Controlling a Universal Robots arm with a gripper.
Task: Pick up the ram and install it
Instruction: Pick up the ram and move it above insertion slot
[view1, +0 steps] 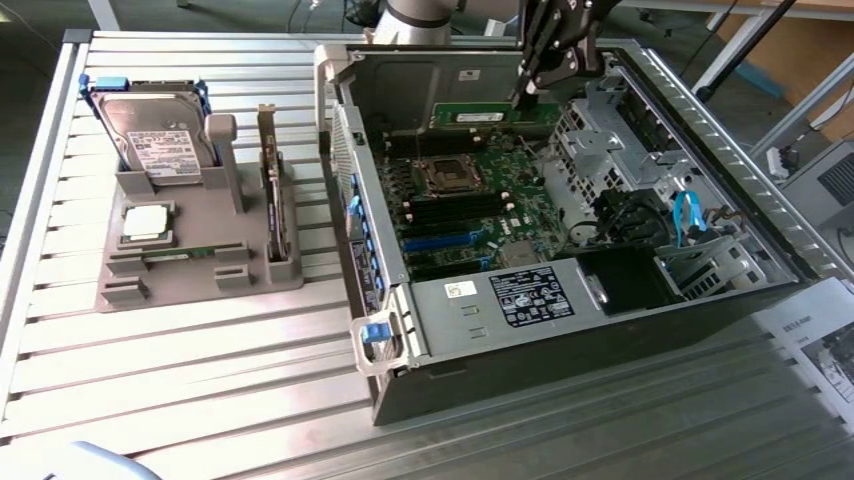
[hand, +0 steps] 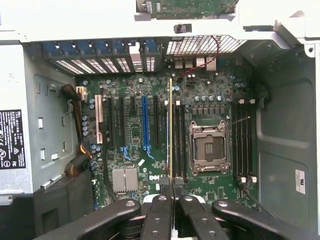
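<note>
Slatted metal table (view1: 200, 380), carrying all items. Open computer case (view1: 441, 75), lying on its side with the interior facing up; every position below is given relative to this case.

Motherboard (view1: 494, 215) (hand: 140, 150): covers the floor of the case.

Grey holder tray (view1: 187, 275): outside the case, on the exterior view's left of it, close to its wall but apart from it.

Power supply (view1: 514, 295): inside the case, against its near wall, label upward.

Hard drive (view1: 158, 135): upright in the tray's far end, well apart from the case.

Gripper (view1: 531, 98) (hand: 172, 187): reaching down into the case near its middle. Its black fingers (hand: 159, 210) are pressed together on one end of the ram.

Expansion card (view1: 275, 200): standing on edge in the tray slot nearest the case.

Ram (view1: 487, 115) (hand: 170, 130): inside the case, held on edge over the motherboard, between the processor socket and the blue slot. In the wrist view it appears edge-on as a thin line over the memory slots. Whether it touches a slot cannot be told.

Processor socket (view1: 447, 178) (hand: 208, 148): mid-board inside the case, empty.

Silver processor chip (view1: 144, 222): flat on the tray, outside the case.
</note>
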